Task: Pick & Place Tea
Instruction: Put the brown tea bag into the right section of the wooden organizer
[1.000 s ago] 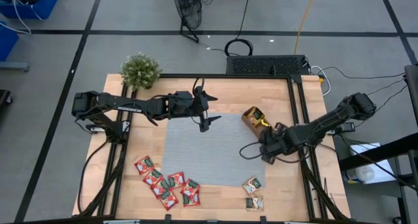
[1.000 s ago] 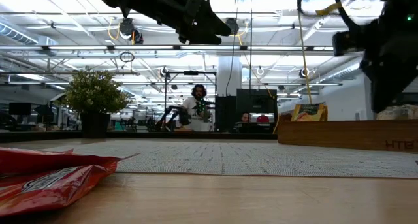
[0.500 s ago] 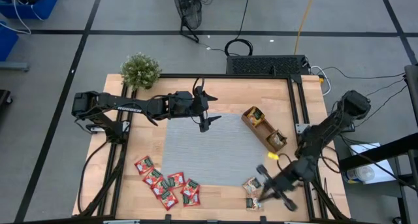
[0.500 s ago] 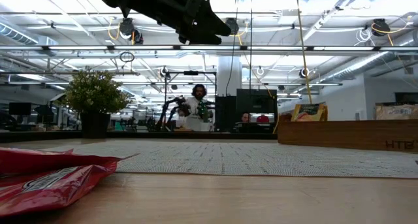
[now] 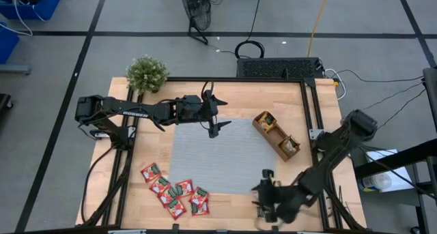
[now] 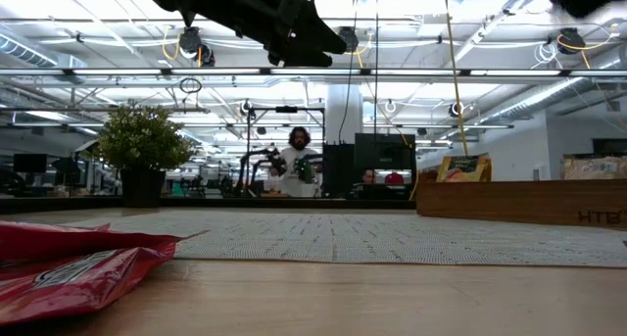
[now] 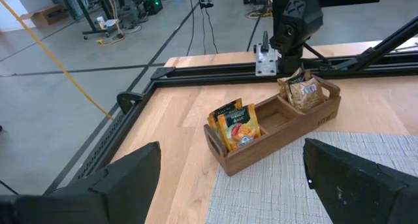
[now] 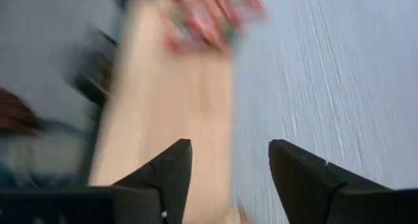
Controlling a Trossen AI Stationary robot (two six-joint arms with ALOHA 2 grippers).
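The right gripper [image 5: 268, 201] is well above the front part of the worktop [image 5: 235, 94], at the near right corner of the grey mat [image 5: 218, 155]. Its fingers [image 8: 166, 168] stand spread apart with nothing between them. The gripper does not touch the sachets below.

The left gripper [image 5: 216, 118] hangs above the far left part of the mat, its fingers [image 7: 127, 168] spread wide and empty.

Tea locations:
- A cluster of red sachets [image 5: 174, 191] lies on the bare wood at the front left, just beside the mat's near edge. Two of them appear close up in the low view [image 6: 73, 263].
- Pale sachets lay at the front right; the right arm now covers that spot in the high view.
- The wooden compartment tray [image 5: 276, 135] stands at the right of the mat. One end compartment holds upright orange-yellow sachets [image 7: 235, 124]; the other end compartment holds pale sachets [image 7: 302, 92].

A potted plant [image 5: 147, 74] stands at the far left corner of the worktop, well apart from both grippers.
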